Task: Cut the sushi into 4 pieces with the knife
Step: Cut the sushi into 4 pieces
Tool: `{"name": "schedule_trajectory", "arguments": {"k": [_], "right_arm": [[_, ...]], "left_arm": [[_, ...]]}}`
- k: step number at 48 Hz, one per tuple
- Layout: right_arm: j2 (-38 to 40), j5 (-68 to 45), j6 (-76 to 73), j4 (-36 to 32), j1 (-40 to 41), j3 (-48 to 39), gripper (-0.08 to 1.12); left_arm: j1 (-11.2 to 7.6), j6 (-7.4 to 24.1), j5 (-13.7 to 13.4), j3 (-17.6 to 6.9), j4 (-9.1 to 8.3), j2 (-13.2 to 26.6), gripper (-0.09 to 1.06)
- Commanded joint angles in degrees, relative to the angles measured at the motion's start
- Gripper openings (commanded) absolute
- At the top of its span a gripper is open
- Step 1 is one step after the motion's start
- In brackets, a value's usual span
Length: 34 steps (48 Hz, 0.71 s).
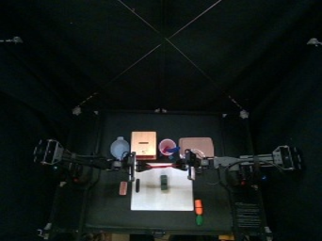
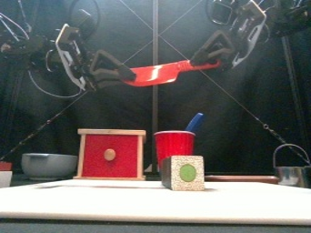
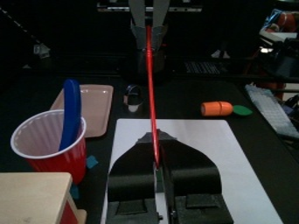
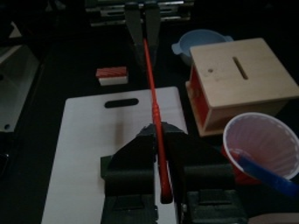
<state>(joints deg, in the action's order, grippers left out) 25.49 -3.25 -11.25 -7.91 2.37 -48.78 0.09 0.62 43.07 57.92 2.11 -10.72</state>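
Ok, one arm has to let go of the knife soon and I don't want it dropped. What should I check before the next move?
1. Red knife clamped by both the left gripper and the right gripper: ok.
2. Knife held in the air, well above everything on the table: ok.
3. Which gripper has the handle end: the right gripper.
4. Sushi roll on the white board: ok.
5. Roll in one piece: cannot tell, as its top and side don't show clearly.
6. Board bare around the roll, with the red cup standing behind it: ok.
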Motion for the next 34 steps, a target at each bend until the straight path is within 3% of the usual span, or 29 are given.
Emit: {"name": "schedule_trajectory", "arguments": {"k": [1, 9, 23, 34], "right_arm": [[-1.49, -0.62, 0.09, 0.26, -0.18, 0.0, 0.11], [-2.55, -0.62, 0.09, 0.09, -0.26, -1.58, 0.09], [-7.12, -0.62, 0.0, 1.05, -0.79, -2.64, 0.09], [-10.81, -0.62, 0.09, 0.7, -1.23, -2.29, 0.09]], "left_arm": [[0.26, -0.09, 3.69, -1.85, -1.76, 1.49, 0.21], [-0.26, -0.09, 5.36, -2.2, -3.52, 5.71, 0.21], [-2.72, -0.18, 5.36, -5.19, -3.34, 13.01, 0.21], [-4.75, -0.35, 5.36, -5.45, -2.46, 15.73, 0.21]]}}
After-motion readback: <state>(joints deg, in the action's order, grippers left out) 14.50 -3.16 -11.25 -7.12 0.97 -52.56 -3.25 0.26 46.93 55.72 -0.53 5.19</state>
